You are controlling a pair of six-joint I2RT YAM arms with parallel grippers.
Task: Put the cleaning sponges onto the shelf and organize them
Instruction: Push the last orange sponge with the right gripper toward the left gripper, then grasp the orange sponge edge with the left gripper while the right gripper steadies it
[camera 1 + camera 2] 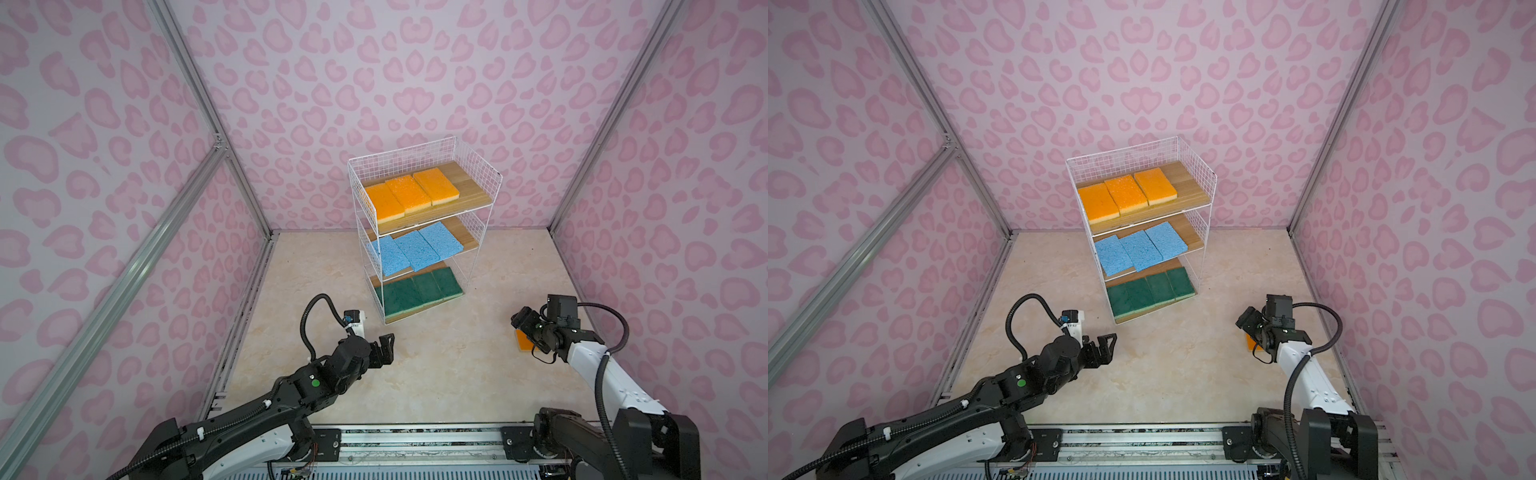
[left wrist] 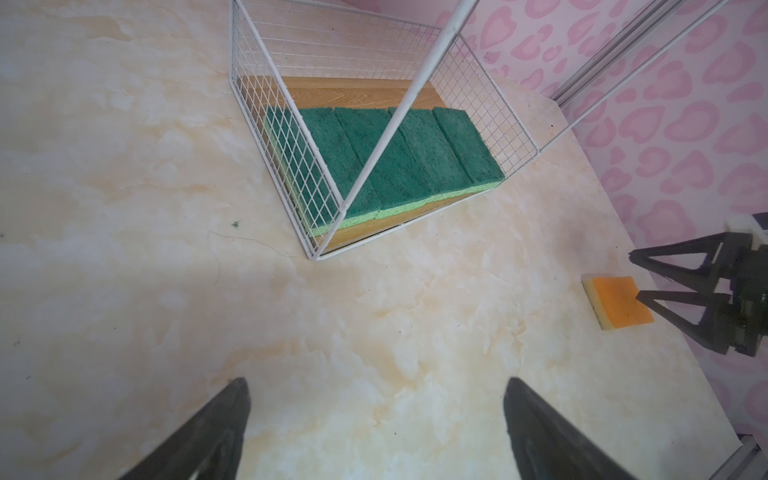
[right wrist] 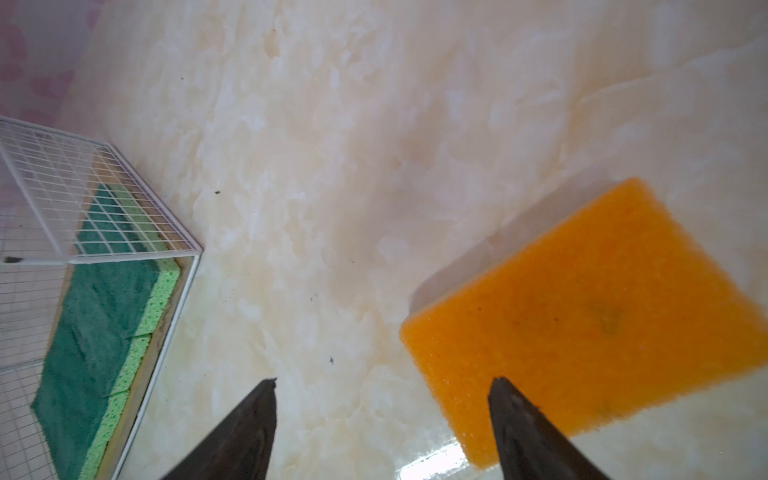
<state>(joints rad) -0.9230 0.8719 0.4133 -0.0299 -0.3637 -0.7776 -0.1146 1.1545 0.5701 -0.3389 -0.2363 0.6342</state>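
Left pincer (image 2: 376, 386) open, empty, over desk (image 2: 374, 311). Right pincer (image 3: 384, 390) open, hovering over loose orange sponge (image 3: 582, 324) on desk, right of shelf (image 1: 403, 166). Other sponges (image 1: 415, 249) sit colour-sorted on its tiers.
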